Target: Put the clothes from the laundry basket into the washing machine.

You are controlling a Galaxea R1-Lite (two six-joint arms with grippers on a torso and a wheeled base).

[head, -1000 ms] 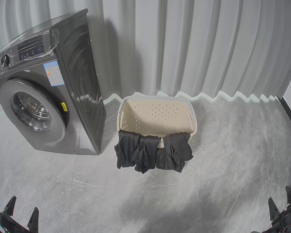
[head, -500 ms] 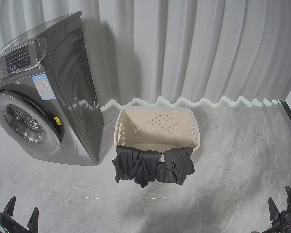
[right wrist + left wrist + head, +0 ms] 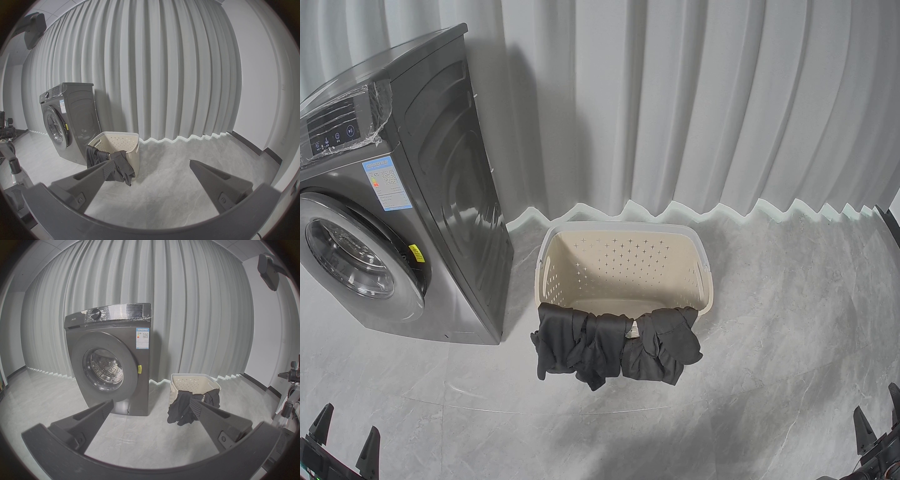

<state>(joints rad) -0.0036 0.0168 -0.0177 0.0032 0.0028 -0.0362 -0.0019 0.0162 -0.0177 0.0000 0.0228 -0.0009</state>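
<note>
Left gripper [image 3: 150, 401] and right gripper [image 3: 151, 161]: matte dark grey, each with two wedge-shaped fingers [image 3: 90, 418] that taper to a point from a broad curved crosspiece [image 3: 150, 465]. Each finger carries a round recessed screw [image 3: 223, 438] near its base. The inner pads [image 3: 195, 407] are finely ribbed.

dark clothes [image 3: 615, 350] hanging over cream laundry basket [image 3: 625, 262] 6 o'clock rim | grey washing machine [image 3: 394, 206] standing at basket's 9 o'clock, door ajar
</note>
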